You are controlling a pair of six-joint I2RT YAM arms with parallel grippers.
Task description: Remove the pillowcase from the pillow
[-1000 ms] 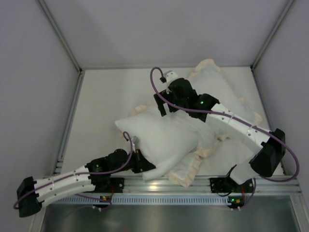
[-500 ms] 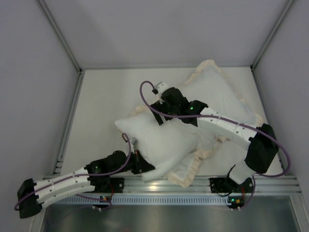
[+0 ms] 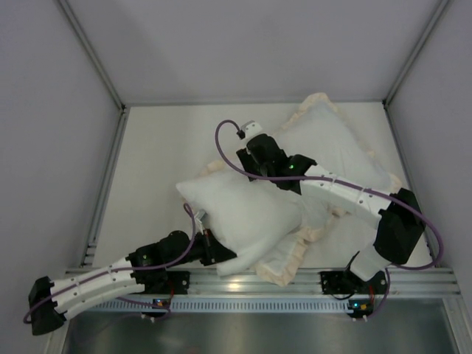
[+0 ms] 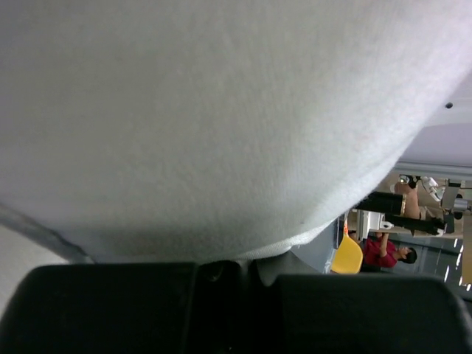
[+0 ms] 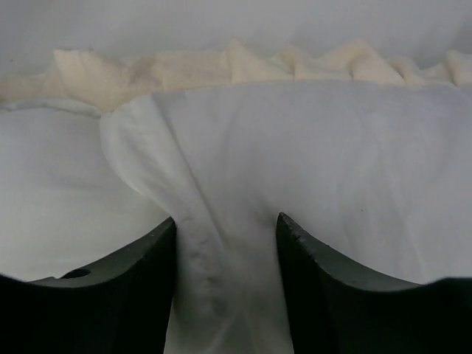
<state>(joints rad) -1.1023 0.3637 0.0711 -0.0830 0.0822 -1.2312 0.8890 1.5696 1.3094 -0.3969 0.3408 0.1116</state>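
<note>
— Biggest thing first?
— Pillowcase (image 3: 332, 140), white face up and edged with a cream frill (image 5: 184, 66), spread beyond and to the right of the right claw (image 3: 249, 162). Then the pillow (image 3: 243, 214), plump and plain white, lying between the two claws and partly over the cover.
— Right claw's grip?
— Narrowed onto a raised fold of the pillowcase's white cloth, with both fingers (image 5: 110, 295) touching it. Frill just beyond.
— And the left claw (image 3: 210, 249)?
— Pressed against the pillow's near corner, white cloth filling the wrist view just above it. Open or closed: closed.
</note>
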